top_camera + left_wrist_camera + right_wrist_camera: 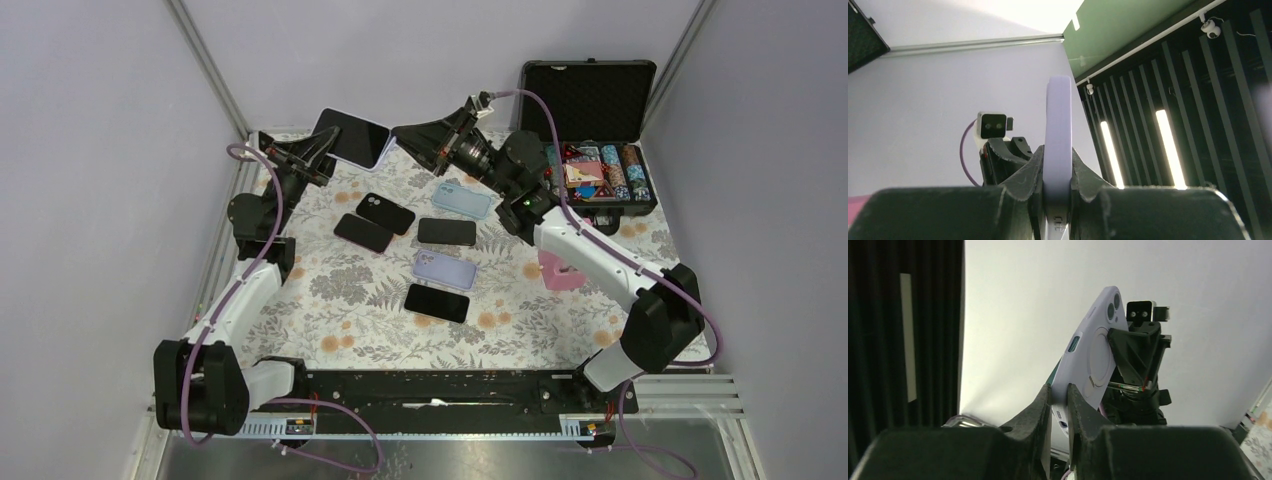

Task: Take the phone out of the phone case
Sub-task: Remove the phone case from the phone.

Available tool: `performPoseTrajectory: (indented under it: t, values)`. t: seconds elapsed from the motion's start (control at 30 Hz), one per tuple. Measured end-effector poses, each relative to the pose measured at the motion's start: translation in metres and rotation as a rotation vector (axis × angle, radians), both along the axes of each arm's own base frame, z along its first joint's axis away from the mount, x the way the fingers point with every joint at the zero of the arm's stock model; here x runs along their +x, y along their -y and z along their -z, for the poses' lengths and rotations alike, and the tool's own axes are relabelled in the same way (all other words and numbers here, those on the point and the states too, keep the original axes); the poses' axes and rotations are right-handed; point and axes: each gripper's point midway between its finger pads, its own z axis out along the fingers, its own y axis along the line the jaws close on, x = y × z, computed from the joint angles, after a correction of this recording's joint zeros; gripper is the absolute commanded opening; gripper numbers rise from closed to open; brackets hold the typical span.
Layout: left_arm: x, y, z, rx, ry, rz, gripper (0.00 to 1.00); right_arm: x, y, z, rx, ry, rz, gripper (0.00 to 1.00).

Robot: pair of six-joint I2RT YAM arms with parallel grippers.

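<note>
lilac case [1092,352] is held up in the air between the two arms, above the far edge of the table [330,320], and the phone [356,136] sits in it with its dark screen turned up to the top camera and a pale rim around it. the left gripper [1058,155] is closed on the case: in its wrist view the case stands edge-on, and one finger [1023,175] presses on each side. the right gripper [1059,390] is closed on the lower end of the same case, and its view shows the back of the case with the camera holes and a round ring. the left gripper is seen there behind the case, on its other end. a thin teal edge shows beside the case near the right fingers [1043,410]; what it is i cannot tell. on the flowered cloth [350,285] below lie more phones apart from each other: a black one with lenses [385,212], a dark one [363,232] just beside it, a black one [446,231], a light blue one [462,199], a lilac one [444,269] and a black one [436,302] nearest to the bases. a pink thing [558,270] lies under the right arm, and an open black box [588,100] with colourful chips stands in the far right corner.
</note>
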Motion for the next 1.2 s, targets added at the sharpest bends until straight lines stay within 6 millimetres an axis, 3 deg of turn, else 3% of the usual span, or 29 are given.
performPoseTrajectory:
  t: [0.33, 0.6, 0.7, 0.8, 0.9, 1.07, 1.2]
  values:
    - [0.016, -0.010, 0.004, -0.015, 0.002, -0.102, 0.00, -0.001, -0.010, 0.022, -0.100, -0.026, -0.036, 0.00]
    - [0.026, -0.021, 0.035, -0.034, -0.129, -0.186, 0.00, 0.004, -0.020, 0.055, -0.177, -0.066, -0.053, 0.00]
    - [0.026, -0.024, 0.042, -0.028, -0.171, -0.209, 0.00, 0.006, -0.022, 0.065, -0.215, -0.063, -0.057, 0.07]
    - [0.029, -0.026, 0.046, -0.029, -0.192, -0.223, 0.00, 0.008, -0.026, 0.064, -0.251, -0.031, -0.059, 0.20]
    - [0.032, -0.028, 0.049, -0.030, -0.216, -0.235, 0.00, 0.009, -0.030, 0.065, -0.287, -0.001, -0.073, 0.25]
    - [0.033, -0.024, 0.052, 0.011, -0.235, -0.235, 0.00, 0.001, -0.040, 0.069, -0.318, 0.037, -0.138, 0.27]
    - [0.029, -0.021, 0.046, 0.072, -0.195, -0.244, 0.00, -0.009, -0.050, 0.072, -0.334, 0.057, -0.204, 0.21]
